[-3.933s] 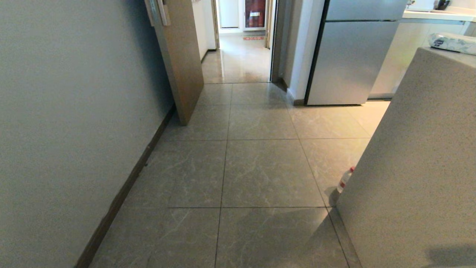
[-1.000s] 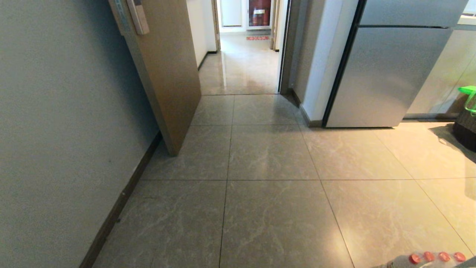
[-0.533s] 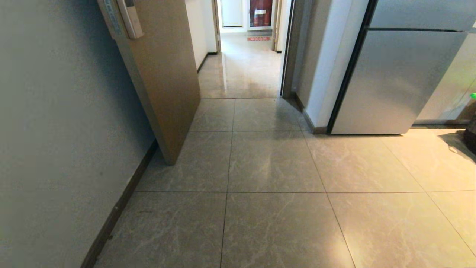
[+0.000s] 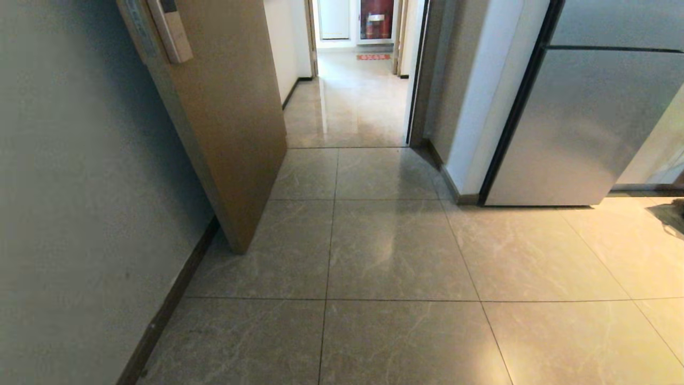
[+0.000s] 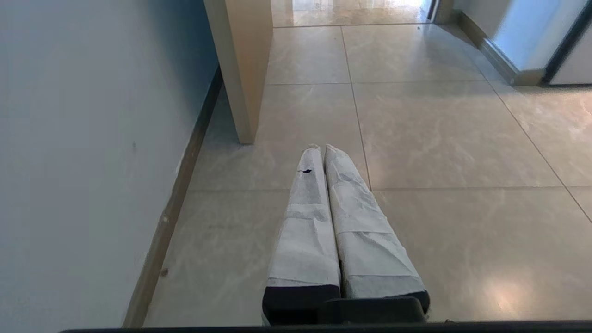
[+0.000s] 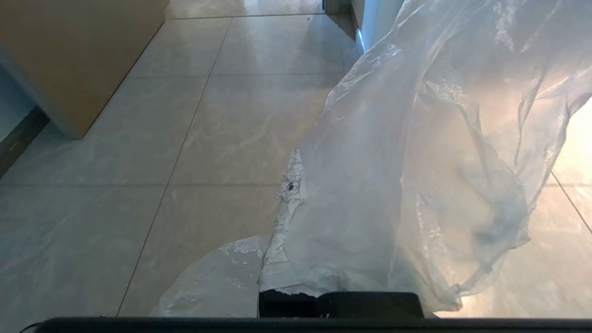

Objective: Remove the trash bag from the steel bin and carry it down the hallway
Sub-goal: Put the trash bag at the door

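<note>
The trash bag (image 6: 416, 162), clear and crinkly, hangs over my right gripper (image 6: 300, 159) and billows above the floor tiles. That gripper is shut on the bag's plastic; one white-wrapped finger (image 6: 284, 217) shows along the bag's edge and the other is covered. My left gripper (image 5: 322, 148) is shut and empty, with its white-wrapped fingers pressed together low over the floor. Neither arm shows in the head view. The hallway (image 4: 352, 101) runs on ahead through an open doorway. The steel bin is out of view.
A tan door (image 4: 224, 117) stands ajar on the left, jutting from the grey wall (image 4: 80, 214) with its dark baseboard. A steel fridge (image 4: 582, 123) and a white wall corner (image 4: 481, 107) flank the doorway on the right. Glossy tiles (image 4: 395, 256) lie between.
The whole head view has shifted: the camera has moved forward toward the doorway. The door and fridge loom larger, and the red-capped bottles and the green item have slid out of view.
</note>
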`<state>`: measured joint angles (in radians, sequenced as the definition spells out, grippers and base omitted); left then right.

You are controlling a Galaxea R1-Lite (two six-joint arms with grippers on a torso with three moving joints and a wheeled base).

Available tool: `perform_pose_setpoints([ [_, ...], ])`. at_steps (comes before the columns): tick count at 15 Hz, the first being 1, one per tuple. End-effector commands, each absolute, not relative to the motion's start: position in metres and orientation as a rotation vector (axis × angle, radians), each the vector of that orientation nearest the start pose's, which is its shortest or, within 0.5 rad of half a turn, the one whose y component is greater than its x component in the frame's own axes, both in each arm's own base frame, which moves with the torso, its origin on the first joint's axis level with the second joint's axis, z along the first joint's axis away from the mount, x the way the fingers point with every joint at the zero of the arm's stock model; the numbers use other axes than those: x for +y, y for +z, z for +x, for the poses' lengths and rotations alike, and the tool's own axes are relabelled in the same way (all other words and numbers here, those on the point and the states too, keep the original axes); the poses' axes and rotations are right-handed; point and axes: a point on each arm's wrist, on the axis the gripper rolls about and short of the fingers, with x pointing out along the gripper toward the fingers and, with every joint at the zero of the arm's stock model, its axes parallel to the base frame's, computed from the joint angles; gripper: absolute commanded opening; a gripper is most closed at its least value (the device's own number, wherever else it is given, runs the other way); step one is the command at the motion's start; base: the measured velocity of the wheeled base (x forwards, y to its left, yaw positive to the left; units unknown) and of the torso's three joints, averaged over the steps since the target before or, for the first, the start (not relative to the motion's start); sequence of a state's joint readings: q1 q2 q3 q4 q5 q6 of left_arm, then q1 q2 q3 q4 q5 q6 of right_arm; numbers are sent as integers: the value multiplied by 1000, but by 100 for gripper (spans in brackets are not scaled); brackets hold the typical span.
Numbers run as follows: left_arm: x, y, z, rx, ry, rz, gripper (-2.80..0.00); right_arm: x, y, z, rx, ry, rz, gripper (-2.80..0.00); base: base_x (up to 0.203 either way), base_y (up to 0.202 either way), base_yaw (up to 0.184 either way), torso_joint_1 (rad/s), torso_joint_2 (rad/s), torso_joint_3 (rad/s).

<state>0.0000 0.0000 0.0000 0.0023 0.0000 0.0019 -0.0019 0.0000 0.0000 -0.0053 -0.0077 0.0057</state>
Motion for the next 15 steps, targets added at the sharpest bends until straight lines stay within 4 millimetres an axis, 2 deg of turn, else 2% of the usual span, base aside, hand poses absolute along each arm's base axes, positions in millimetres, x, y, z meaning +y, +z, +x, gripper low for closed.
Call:
perform_pose_setpoints([
  [1, 0, 75, -23, 2, 0, 3, -280, 0, 76, -23, -3, -9, 6, -280, 187, 0, -2, 2, 0, -2],
  [15, 0, 75, -23, 0, 0, 14, -280, 0, 76, -23, -3, -9, 6, -280, 192, 0, 0, 2, 3, 3],
])
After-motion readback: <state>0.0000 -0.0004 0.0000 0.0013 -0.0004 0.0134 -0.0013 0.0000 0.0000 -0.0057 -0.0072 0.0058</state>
